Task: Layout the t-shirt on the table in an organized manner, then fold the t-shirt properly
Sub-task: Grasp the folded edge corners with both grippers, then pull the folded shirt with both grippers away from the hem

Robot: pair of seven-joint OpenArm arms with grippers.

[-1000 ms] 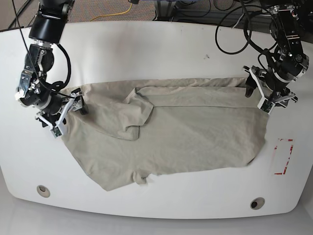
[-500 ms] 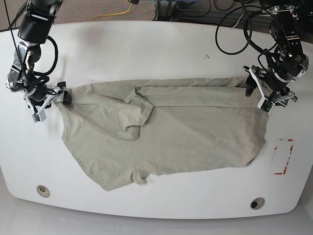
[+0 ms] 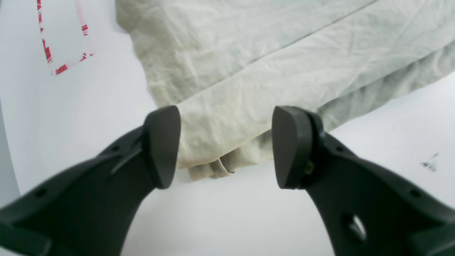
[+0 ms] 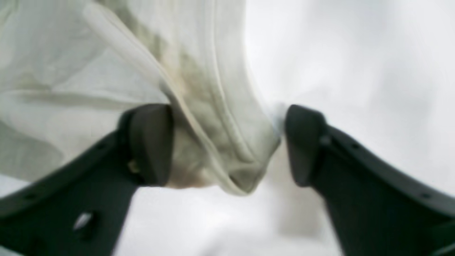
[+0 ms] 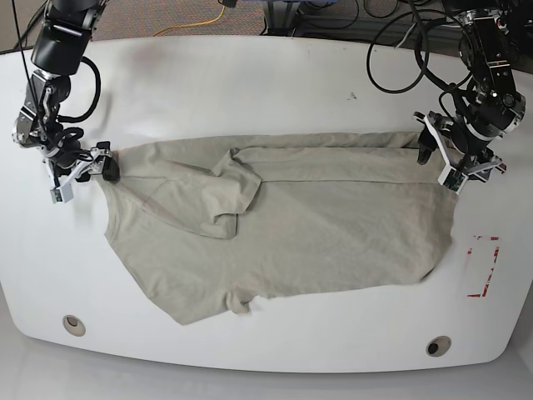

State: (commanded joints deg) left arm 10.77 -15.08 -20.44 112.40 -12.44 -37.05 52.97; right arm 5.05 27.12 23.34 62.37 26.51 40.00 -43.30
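Observation:
The beige t-shirt (image 5: 316,225) lies spread and wrinkled across the white table (image 5: 250,92), one sleeve folded over its upper left part. In the base view my right gripper (image 5: 83,177) is at the shirt's far left corner. Close up, my right gripper (image 4: 227,142) stands open with a bunched fold of the t-shirt (image 4: 220,142) between its fingers, touching the left one. At the shirt's upper right corner sits my left gripper (image 5: 439,158). In its own view my left gripper (image 3: 225,145) is open, straddling the corner of the t-shirt (image 3: 227,117), which lies flat on the table.
A red tape rectangle (image 5: 483,267) marks the table right of the shirt, also visible as the tape rectangle (image 3: 64,46) in the left wrist view. Two grommet holes (image 5: 73,324) (image 5: 438,345) sit near the front edge. Black cables (image 5: 400,58) trail over the back right.
My right gripper moved left and back to the shirt's left corner. In the last half second it barely shifted. The left gripper stayed put.

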